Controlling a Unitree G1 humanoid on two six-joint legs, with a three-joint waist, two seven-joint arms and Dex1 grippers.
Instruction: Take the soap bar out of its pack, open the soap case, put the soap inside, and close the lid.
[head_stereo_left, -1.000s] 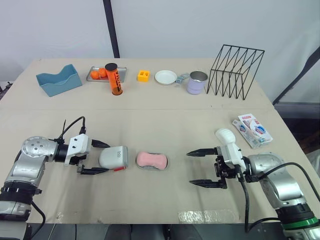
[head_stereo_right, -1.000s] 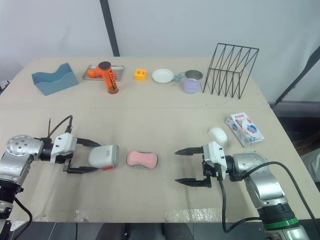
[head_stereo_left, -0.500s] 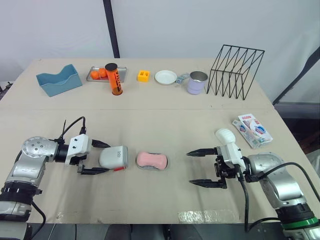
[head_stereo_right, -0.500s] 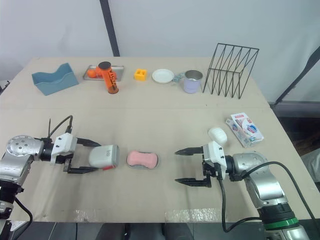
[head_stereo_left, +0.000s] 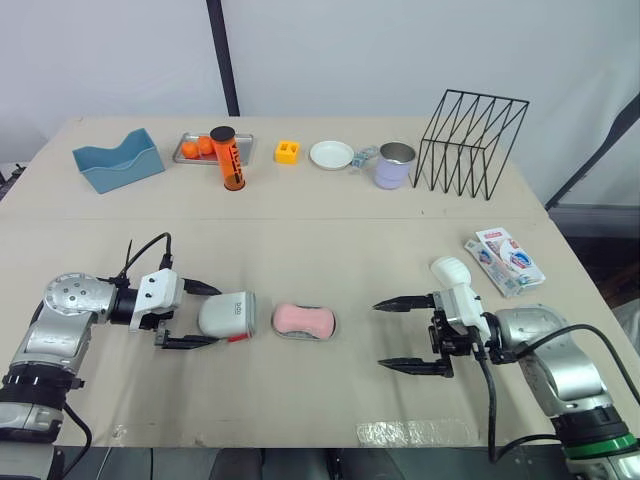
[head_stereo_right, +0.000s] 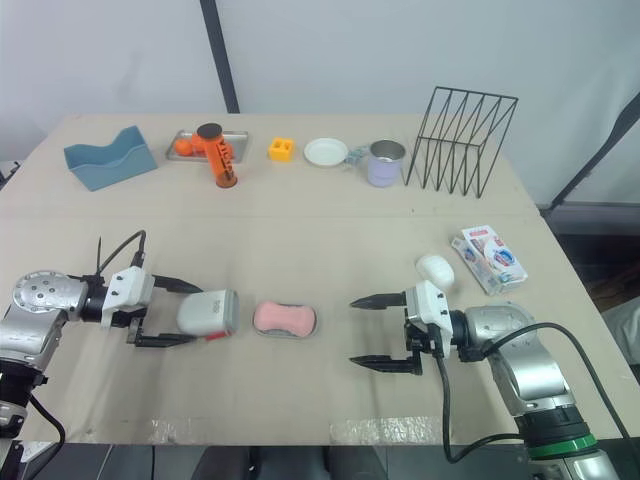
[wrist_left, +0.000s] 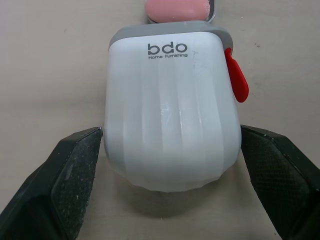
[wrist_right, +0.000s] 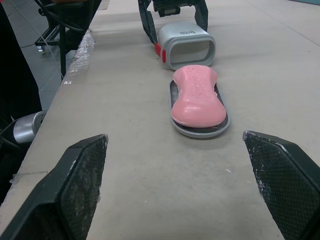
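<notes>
Left wrist view: the left gripper (head_stereo_left: 209, 316) jaws pinch the white case lid (wrist_left: 170, 115), which lies on its side on the tabletop (head_stereo_left: 330, 250). The pink soap (head_stereo_left: 303, 319) sits on the case base (wrist_right: 200, 132) just beside it. The right gripper (head_stereo_left: 381, 336) jaws are spread and empty. Judged step: closing. The lid needs lifting, turning and square seating over the soap.

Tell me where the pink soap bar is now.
In the left eye view, the pink soap bar lies on a grey tray, left of centre on the table, between the white case cover and the right gripper, nearer the cover.
</notes>
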